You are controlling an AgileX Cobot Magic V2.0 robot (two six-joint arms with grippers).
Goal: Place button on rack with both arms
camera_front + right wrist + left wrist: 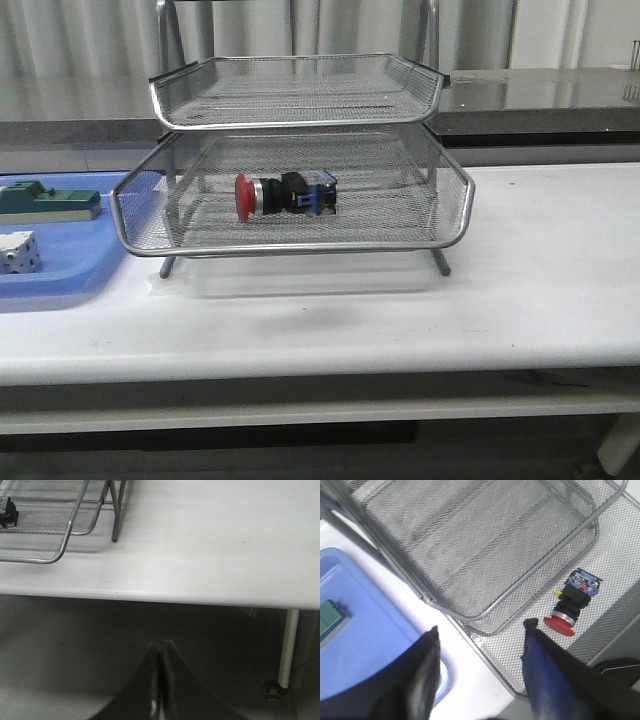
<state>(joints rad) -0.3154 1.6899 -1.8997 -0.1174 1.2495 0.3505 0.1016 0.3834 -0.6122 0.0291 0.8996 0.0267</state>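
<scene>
- The rack (300, 175) is silver wire mesh with a shiny metal frame.
- The button (285, 194) has a glossy red head and silver collar.
- The tray (60, 270) looks smooth blue plastic.
- The table (540, 270) is matt white.

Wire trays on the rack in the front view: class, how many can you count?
2. The upper tray sits empty on top; the lower tray, wider, holds the button. There is no further tier underneath.
</scene>
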